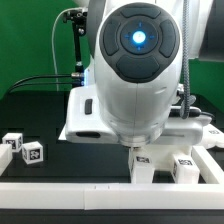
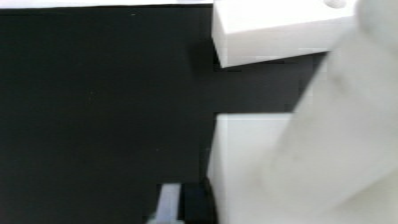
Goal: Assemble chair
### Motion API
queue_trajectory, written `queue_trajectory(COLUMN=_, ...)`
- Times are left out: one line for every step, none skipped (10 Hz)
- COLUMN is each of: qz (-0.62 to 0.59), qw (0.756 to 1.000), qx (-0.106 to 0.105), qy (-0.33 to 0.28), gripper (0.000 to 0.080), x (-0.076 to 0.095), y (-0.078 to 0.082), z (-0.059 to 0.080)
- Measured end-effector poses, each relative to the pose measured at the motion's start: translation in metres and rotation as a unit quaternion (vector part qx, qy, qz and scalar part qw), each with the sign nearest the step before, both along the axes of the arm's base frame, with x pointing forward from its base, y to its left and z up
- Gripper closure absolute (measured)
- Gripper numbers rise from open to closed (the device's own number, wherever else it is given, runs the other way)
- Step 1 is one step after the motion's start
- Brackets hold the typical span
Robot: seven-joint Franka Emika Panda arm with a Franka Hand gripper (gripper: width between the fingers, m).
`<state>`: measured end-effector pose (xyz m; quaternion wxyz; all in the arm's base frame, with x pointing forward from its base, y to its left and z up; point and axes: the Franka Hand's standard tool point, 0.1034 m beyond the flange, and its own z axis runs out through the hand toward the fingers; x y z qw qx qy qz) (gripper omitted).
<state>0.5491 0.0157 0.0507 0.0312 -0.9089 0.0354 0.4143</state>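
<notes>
The chair is in loose white pieces. In the exterior view two small tagged blocks (image 1: 12, 142) (image 1: 33, 153) lie at the left. A flat white panel (image 1: 84, 115) lies behind the arm, and tagged pieces (image 1: 143, 166) (image 1: 185, 166) stand at the lower right. The arm's big white body (image 1: 135, 70) hides the gripper there. In the wrist view one grey finger (image 2: 169, 205) shows over the black table. A large blurred white piece (image 2: 311, 160) lies close beside it and covers the other finger. Another white piece (image 2: 285, 32) lies farther off.
A white border rail (image 1: 100, 190) runs along the front of the black table (image 1: 60, 125). Another tagged white piece (image 1: 211, 135) sits at the exterior view's right edge. Black cables and a stand (image 1: 75, 45) rise at the back before a green backdrop.
</notes>
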Motion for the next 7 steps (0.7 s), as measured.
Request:
queue_trajectory(qz=0.009, qw=1.0, qx=0.002, qy=-0.002, gripper=0.0769, x=0.001, y=0.009, z=-0.004)
queue_trajectory(qz=0.006, qw=1.0, qx=0.0, qy=0.0, gripper=0.0769, x=0.0, y=0.017, z=-0.007)
queue_trajectory(qz=0.005, qw=1.0, qx=-0.002, qy=0.001, gripper=0.0769, x=-0.001, y=0.021, z=-0.01)
queue_trajectory(qz=0.002, qw=1.0, qx=-0.005, qy=0.002, gripper=0.0769, x=-0.001, y=0.022, z=-0.015)
queue_trajectory(qz=0.0, qw=1.0, qx=-0.007, qy=0.002, gripper=0.0769, x=-0.002, y=0.024, z=-0.02)
queue_trajectory(qz=0.002, qw=1.0, qx=-0.005, qy=0.003, gripper=0.0768, x=-0.002, y=0.024, z=-0.022)
queue_trajectory(qz=0.007, qw=1.0, qx=0.002, qy=0.002, gripper=0.0768, x=-0.002, y=0.024, z=-0.022)
